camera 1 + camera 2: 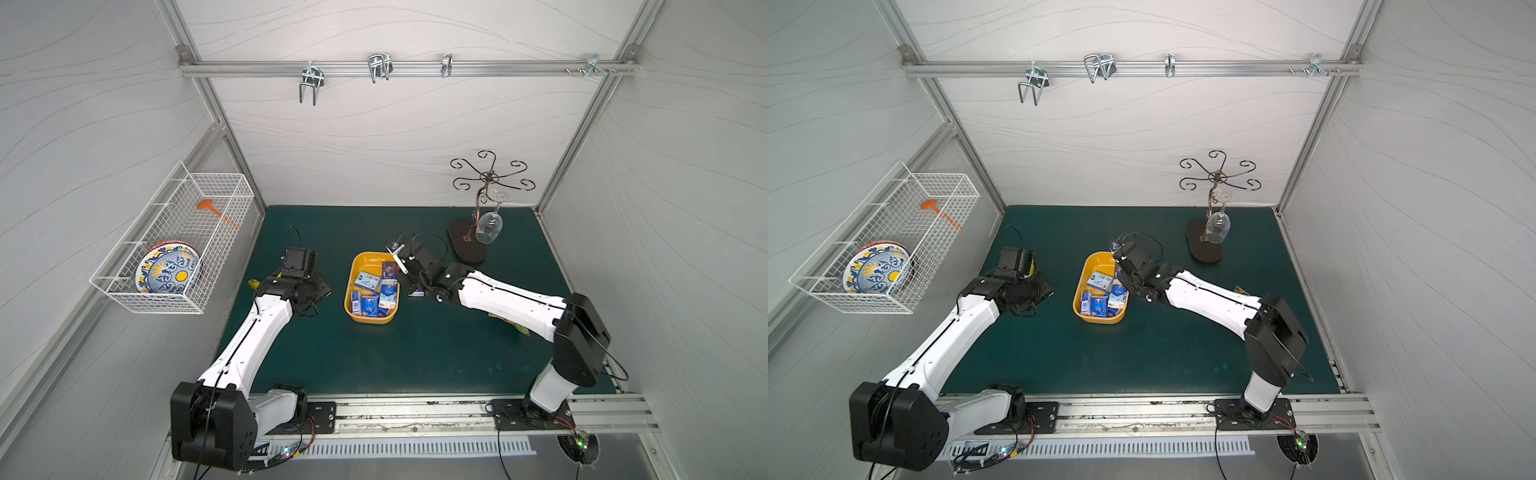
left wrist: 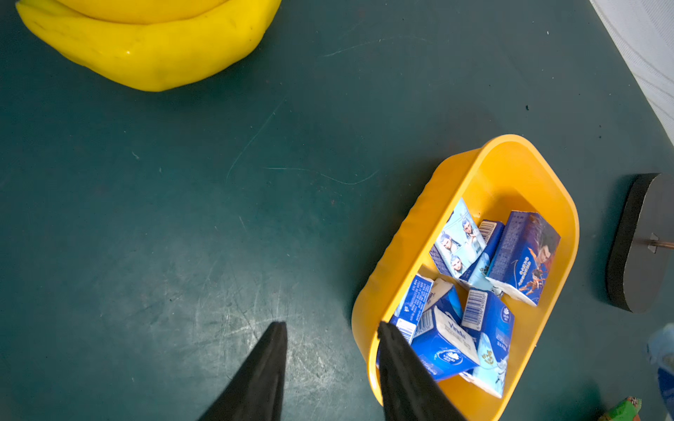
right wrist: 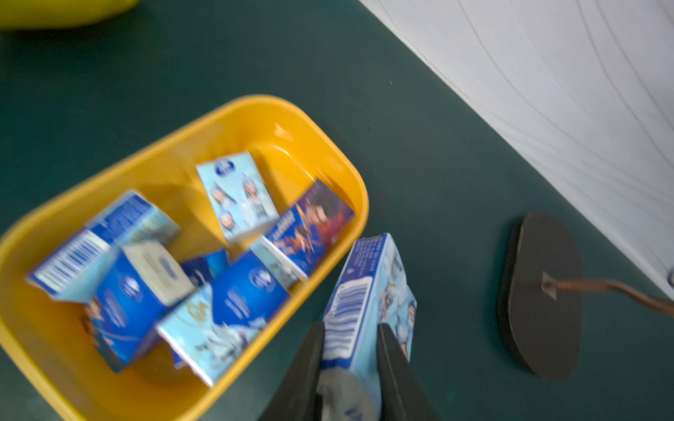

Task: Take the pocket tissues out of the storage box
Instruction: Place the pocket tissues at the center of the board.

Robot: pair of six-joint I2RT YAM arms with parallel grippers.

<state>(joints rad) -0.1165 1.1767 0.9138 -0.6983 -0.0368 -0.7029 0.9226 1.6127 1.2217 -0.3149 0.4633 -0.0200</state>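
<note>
The yellow-orange storage box (image 1: 351, 282) (image 1: 1080, 291) sits mid-mat, with several blue and white pocket tissues (image 1: 376, 295) (image 2: 445, 342) (image 3: 237, 197) lying jumbled inside. My right gripper (image 3: 350, 326) (image 1: 413, 286) is just off the box's right rim (image 3: 361, 218), over the mat. It is shut on one light-blue packet (image 3: 368, 291) with a barcode, gripped by its broad faces. My left gripper (image 2: 330, 324) (image 1: 320, 291) hovers left of the box. It is open and empty, and one fingertip overlaps the box's near rim (image 2: 401, 237) in the left wrist view.
A banana bunch (image 2: 146, 43) lies on the mat by the left arm. The dark oval base of a glass stand (image 1: 467, 245) (image 3: 539, 291) stands back right, with a glass hanging from it. A green snack bag (image 1: 521, 330) lies under the right arm. A white wire basket (image 1: 174, 241) hangs on the left wall.
</note>
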